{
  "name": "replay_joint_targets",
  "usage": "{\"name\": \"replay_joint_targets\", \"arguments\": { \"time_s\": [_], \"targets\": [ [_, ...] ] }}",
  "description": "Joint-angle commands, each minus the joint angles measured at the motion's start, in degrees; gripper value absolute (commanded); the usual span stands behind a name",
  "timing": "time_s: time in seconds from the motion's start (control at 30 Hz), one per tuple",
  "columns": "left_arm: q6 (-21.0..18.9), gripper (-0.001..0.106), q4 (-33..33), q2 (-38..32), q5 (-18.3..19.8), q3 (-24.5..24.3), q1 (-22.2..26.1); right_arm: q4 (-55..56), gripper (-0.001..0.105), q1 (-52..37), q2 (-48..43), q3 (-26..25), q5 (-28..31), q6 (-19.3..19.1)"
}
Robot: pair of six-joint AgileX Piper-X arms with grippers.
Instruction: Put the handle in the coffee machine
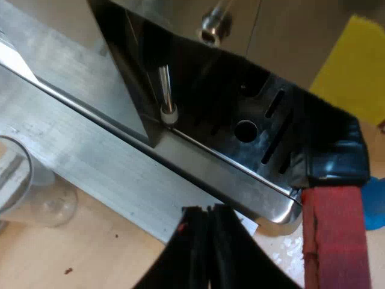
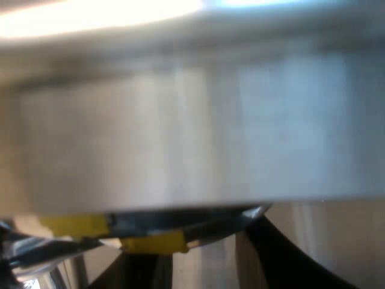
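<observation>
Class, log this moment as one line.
left gripper: shut, near drip tray | handle: red end by tray corner, lock state unclear | measuring glass: beside machine | right gripper: close to metal surface

A pale wooden tabletop [image 1: 108, 253] lies beneath the left gripper [image 1: 209, 211]. A clear measuring glass [image 1: 15, 180] stands on it, off to the gripper's side. The brushed-steel base of the espresso machine [image 1: 120, 174] rests on it just ahead of the gripper. A few dark crumbs [image 1: 68, 271] dot the wood nearby.
</observation>
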Motion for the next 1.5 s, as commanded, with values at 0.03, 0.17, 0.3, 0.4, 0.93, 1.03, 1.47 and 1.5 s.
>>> {"name": "replay_joint_targets", "arguments": {
  "time_s": [0.03,0.17,0.3,0.4,0.93,1.03,1.47,1.5],
  "targets": [
    [-0.6,0.000,0.2,0.6,0.5,0.4,-0.5,-7.9,0.028,-0.1,-2.6,-1.6,1.2,0.0],
    [-0.6,0.000,0.2,2.5,0.4,1.6,-1.0,-7.9,0.028,-0.1,-2.6,-1.6,1.1,0.0],
    [-0.6,0.000,0.2,2.7,-0.8,2.8,-2.9,-7.9,0.028,-0.1,-2.6,-1.6,1.1,0.0],
    [-0.6,0.000,0.2,2.7,-2.5,3.9,-5.0,-7.9,0.028,-0.1,-2.6,-1.6,1.1,0.0],
    [-3.2,0.000,6.1,1.6,2.1,4.6,-6.4,-7.9,0.028,-0.1,-2.6,-1.6,1.0,-5.2],
    [-5.2,0.000,8.4,1.2,3.7,4.6,-6.4,-8.2,0.028,-0.1,-2.6,-1.6,0.9,-5.2],
    [-8.6,0.000,5.8,-4.3,5.8,14.1,-6.4,-9.5,0.028,-0.1,-2.6,-1.6,0.7,-5.7],
    [-8.7,0.000,5.7,-4.4,5.8,14.1,-6.4,-9.5,0.028,-0.1,-2.6,-1.6,0.7,-6.1]
  ]
}}
